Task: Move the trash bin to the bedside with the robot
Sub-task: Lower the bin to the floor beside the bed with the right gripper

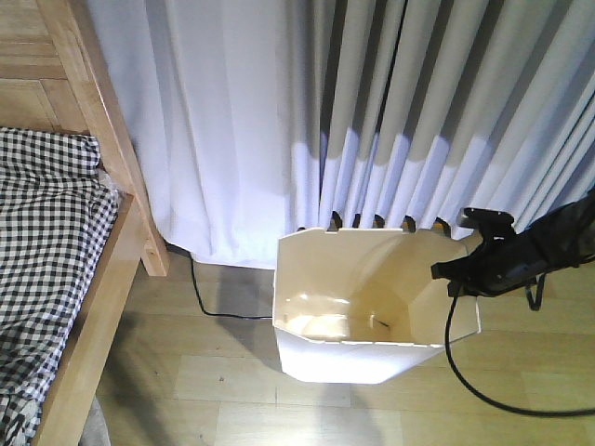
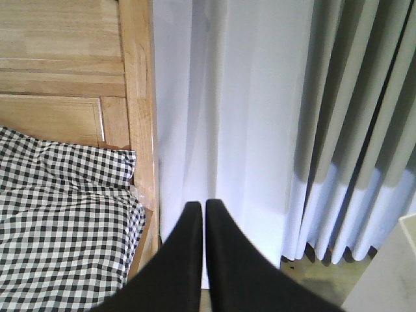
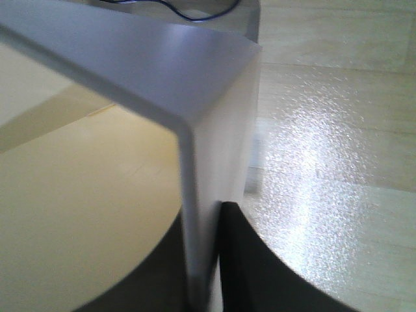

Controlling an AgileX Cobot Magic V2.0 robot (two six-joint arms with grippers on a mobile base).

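Observation:
The white trash bin [image 1: 372, 307] stands on the wooden floor in front of the curtain, right of the bed. My right gripper [image 1: 454, 271] is shut on the bin's right rim; in the right wrist view the thin bin wall [image 3: 214, 169] sits between the two black fingers [image 3: 260, 266]. The bed [image 1: 102, 279] of light brown wood with black-and-white checked bedding [image 1: 46, 242] is at the left, a gap of floor away from the bin. My left gripper [image 2: 203, 209] is shut and empty, held up facing the curtain beside the bed's headboard post [image 2: 140, 97].
White and grey curtains [image 1: 353, 111] hang behind the bin. A black cable [image 1: 209, 302] runs on the floor between bed and bin. Another black cable [image 1: 465, 372] loops from my right arm over the floor.

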